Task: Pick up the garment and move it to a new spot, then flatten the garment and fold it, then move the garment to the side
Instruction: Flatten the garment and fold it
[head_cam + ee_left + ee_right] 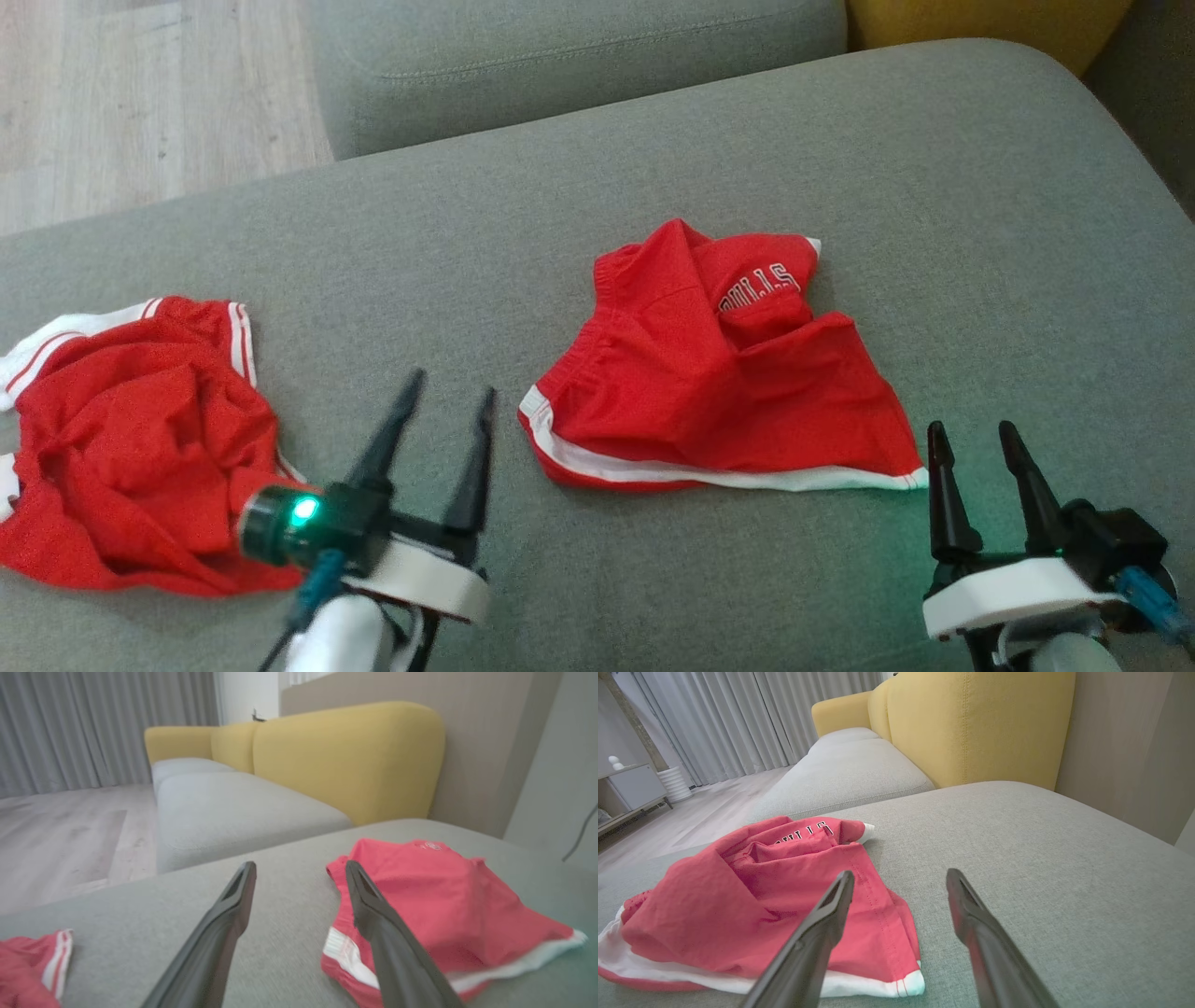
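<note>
Room and surface: grey seat cushion of a sofa, yellow backrest behind it, pale wood floor beyond.
Other cloth: second red garment, crumpled at the cushion's left, beside the left arm.
Task's thing: red shorts, rumpled in a heap mid-cushion (my guess is this is the piece to lift).
Long axis: its white hem runs left to right across the robot's front.
Left gripper: jaws spread, empty, tips just left of the hem's left corner.
Right gripper: jaws spread, empty, just right of the hem's right corner.
Key relation: shorts lie between the two and slightly ahead, so neither arm looks clearly nearer.
View differences: right wrist view shows the heap's raised folds and lettering. The left wrist view is blurred but shows the striped corner close by its finger.
</note>
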Robot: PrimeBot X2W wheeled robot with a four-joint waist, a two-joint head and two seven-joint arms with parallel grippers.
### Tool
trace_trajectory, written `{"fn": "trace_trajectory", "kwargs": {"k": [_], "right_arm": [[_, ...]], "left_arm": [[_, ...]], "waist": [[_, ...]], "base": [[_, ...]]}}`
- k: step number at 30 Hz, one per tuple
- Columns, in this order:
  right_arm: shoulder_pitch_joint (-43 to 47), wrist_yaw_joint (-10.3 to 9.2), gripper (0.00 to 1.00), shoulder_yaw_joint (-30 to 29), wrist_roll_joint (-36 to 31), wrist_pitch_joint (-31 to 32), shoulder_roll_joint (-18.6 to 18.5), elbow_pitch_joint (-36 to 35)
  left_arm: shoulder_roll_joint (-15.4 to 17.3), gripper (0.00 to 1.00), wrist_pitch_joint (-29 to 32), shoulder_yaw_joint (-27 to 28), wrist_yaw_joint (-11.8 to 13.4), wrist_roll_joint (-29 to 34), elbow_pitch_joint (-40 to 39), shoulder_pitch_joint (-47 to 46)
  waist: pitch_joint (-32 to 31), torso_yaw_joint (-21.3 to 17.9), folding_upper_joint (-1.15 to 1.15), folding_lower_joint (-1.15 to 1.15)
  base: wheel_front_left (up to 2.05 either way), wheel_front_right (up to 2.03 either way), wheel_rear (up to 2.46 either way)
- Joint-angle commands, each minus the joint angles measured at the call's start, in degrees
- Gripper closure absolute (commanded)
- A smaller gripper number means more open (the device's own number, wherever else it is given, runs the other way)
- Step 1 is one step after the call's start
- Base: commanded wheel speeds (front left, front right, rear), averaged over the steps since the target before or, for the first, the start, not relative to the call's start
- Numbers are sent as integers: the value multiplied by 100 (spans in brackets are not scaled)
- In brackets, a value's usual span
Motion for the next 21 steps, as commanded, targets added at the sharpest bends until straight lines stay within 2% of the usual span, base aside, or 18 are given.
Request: {"fn": "trace_trajectory", "kwargs": {"k": [1,9,16,21], "right_arm": [[-208,-4,0,140,56,-64,-27,-196],[-242,-4,0,262,147,-64,-26,-103],[-377,-4,0,354,253,-64,-26,-36],[-427,-4,0,360,292,-64,-26,-19]], "left_arm": [[119,0,1,-7,-61,82,3,-305],[532,0,704,-807,-188,156,727,-865],[889,0,1173,-1683,-199,-292,1159,-1651],[1085,0,1420,-1900,-200,-446,1464,-1976]], "waist": [[24,0,0,0],[181,-76,0,0],[443,-251,0,0],[523,-316,0,0]], "base": [[0,0,0],[0,0,0],[0,0,0],[0,0,0]]}}
